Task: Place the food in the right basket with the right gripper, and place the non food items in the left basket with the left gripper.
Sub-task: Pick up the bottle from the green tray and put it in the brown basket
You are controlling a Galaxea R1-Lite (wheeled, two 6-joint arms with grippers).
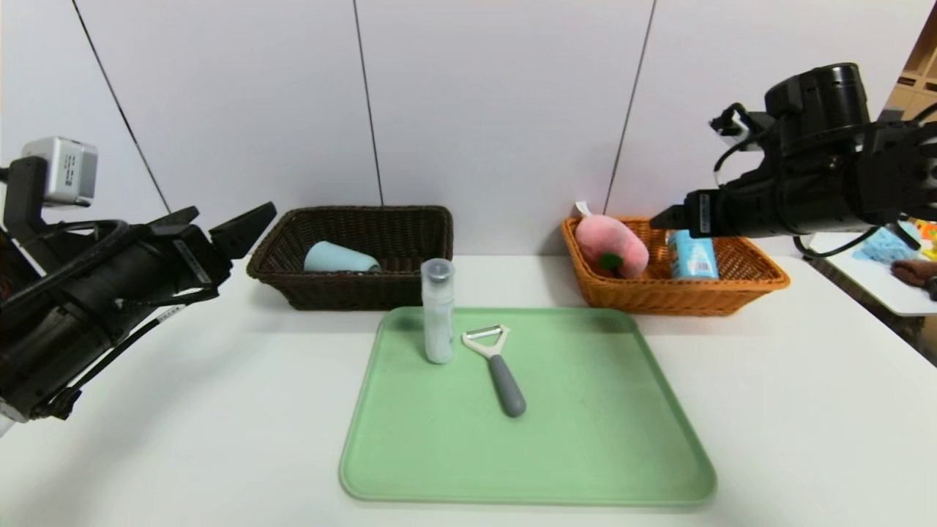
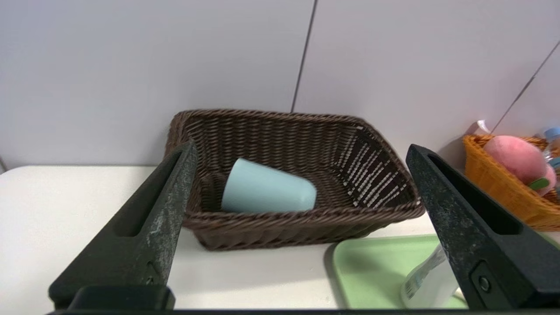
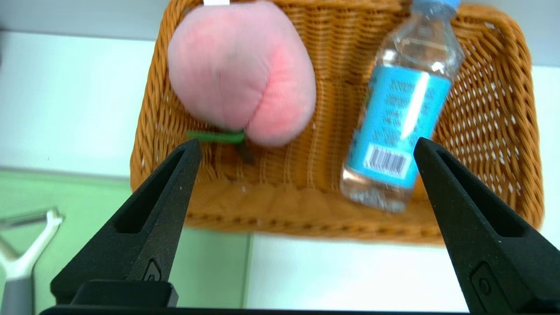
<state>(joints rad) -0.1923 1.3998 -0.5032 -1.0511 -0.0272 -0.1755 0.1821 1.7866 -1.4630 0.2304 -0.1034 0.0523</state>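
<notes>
the left arm reaches in from the left side, its gripper (image 1: pixel 228 219) up in the air near the dark brown basket (image 1: pixel 351 291), fingers spread wide with nothing between them. the right arm comes in level from the right, its gripper (image 3: pixel 308 146) above the orange basket (image 1: pixel 659 296), also wide and holding nothing.

in the orange basket lie the plush peach (image 1: pixel 611 244) and the water bottle (image 1: pixel 692 255); in the dark one, the blue-grey cup (image 1: pixel 340 258) lies on its side. the clear bottle (image 1: pixel 439 315) stands on the green tray (image 1: pixel 585 424), just beside the peeler (image 1: pixel 505 380).

the tray sits on a white table (image 1: pixel 219 454) before a pale panelled wall (image 1: pixel 505 110); off to the right is another white surface (image 1: pixel 864 274) with coloured things.
</notes>
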